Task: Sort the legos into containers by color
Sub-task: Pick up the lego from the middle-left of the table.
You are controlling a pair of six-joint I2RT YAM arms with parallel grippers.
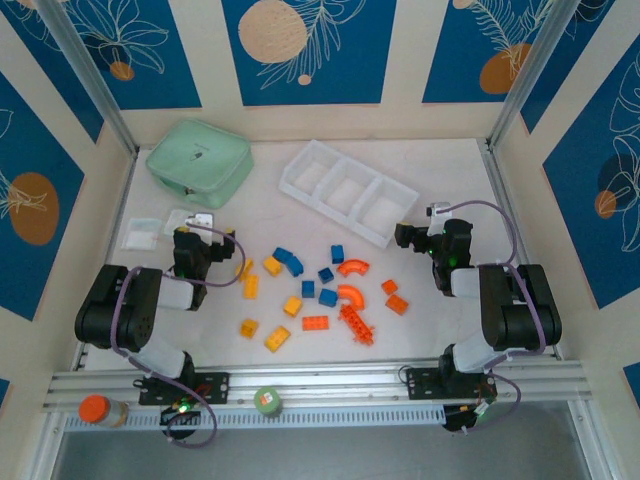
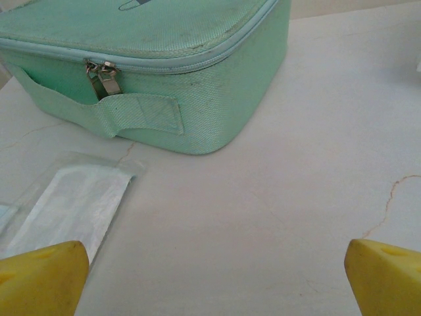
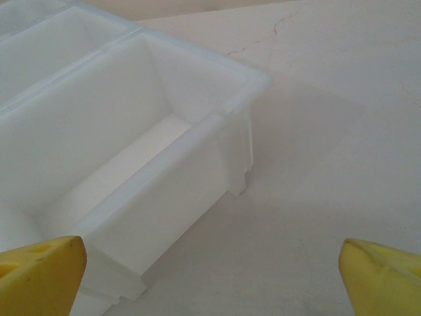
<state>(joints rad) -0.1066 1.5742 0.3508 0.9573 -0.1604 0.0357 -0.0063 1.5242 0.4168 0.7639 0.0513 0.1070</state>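
On table (image 1: 420,340), scattered yellow, blue, orange legos (image 1: 308,289)

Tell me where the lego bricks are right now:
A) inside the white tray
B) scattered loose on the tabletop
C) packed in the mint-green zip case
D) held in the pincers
B: the lego bricks lie loose on the tabletop, in front of the white tray rather than in it.
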